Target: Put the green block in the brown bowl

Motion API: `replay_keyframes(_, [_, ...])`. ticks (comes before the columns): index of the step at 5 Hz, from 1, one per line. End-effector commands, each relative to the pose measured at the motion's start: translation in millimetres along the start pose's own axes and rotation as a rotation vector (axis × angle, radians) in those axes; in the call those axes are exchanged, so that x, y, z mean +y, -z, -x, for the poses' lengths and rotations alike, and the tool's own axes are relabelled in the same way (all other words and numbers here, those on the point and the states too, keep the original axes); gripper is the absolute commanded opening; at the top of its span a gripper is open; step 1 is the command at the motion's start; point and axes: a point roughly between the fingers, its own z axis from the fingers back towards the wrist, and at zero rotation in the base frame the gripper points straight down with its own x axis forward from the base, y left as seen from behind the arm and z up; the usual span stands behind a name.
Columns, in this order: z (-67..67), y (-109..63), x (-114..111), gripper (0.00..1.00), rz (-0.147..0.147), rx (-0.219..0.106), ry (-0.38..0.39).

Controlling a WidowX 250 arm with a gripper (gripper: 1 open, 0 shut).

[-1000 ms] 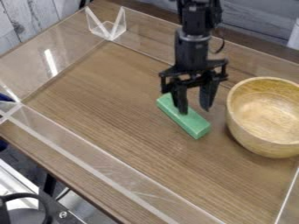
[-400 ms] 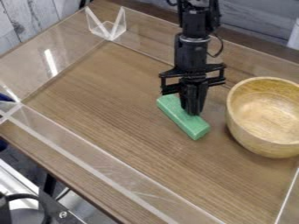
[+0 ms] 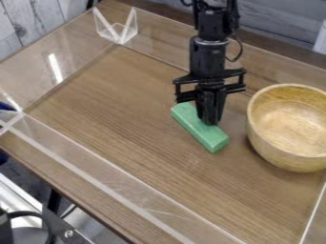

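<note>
The wooden table [image 3: 114, 114] fills most of the view, its brown grain running lengthwise, and a clear plastic wall [image 3: 76, 157] fences it in on all sides, just as it did a second ago. Nothing about that surround has shifted.

The robot arm [image 3: 214, 24] comes down from the top edge, black and nearly upright, tilted only slightly. It stands in the same spot as in the earlier frames.

The brown bowl [image 3: 291, 124] sits at the right side of the table, upright, its thick tan rim facing up and its inside bare. It has not moved.

The gripper [image 3: 211, 112] is where the change lies. A second ago its two black fingers stood spread wide apart, straddling the far end of the block. Now they are drawn together into a narrow wedge, closed beside the green block [image 3: 201, 127] at its right edge, and they look the same as in the frame just before this one.

The green block lies flat on the table, just left of the bowl and not touching it, its long side running diagonally from the upper left toward the lower right. Its near end is free and plainly visible; its far end is in view too. It rests in the same place and at the same angle as before.
</note>
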Motion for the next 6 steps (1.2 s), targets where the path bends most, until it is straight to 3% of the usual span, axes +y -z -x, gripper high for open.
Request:
replay_keyframes(1, [-4.3, -14.2, -7.6, 0.00, 0.019, -0.018, 0.009])
replay_keyframes(4, [-8.6, -8.9, -4.7, 0.00, 0.009, -0.094, 0.018])
replay_keyframes(5, [0.9, -26.5, -7.8, 1.00, 0.011, -0.084, 0.057])
replay_keyframes(6, [4.6, -43.6, -7.4, 0.00, 0.028, -0.062, 0.066])
